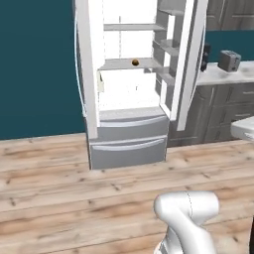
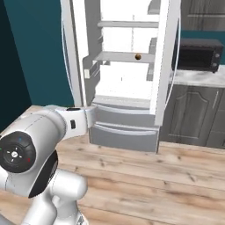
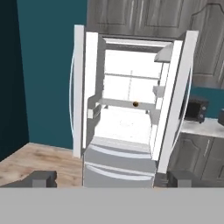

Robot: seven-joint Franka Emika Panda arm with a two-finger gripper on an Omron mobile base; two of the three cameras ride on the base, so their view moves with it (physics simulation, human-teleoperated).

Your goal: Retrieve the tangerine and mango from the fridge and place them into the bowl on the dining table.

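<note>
Beside fridge (image 2: 125, 127), microwave (image 2: 197, 53), toaster (image 1: 228, 60)

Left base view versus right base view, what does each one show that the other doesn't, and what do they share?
The left base view alone shows a toaster on the pale counter. The right base view alone shows a black microwave beside the fridge. Both show the fridge with both doors open, the tangerine on a middle shelf, two closed bottom drawers and the wooden floor.
</note>
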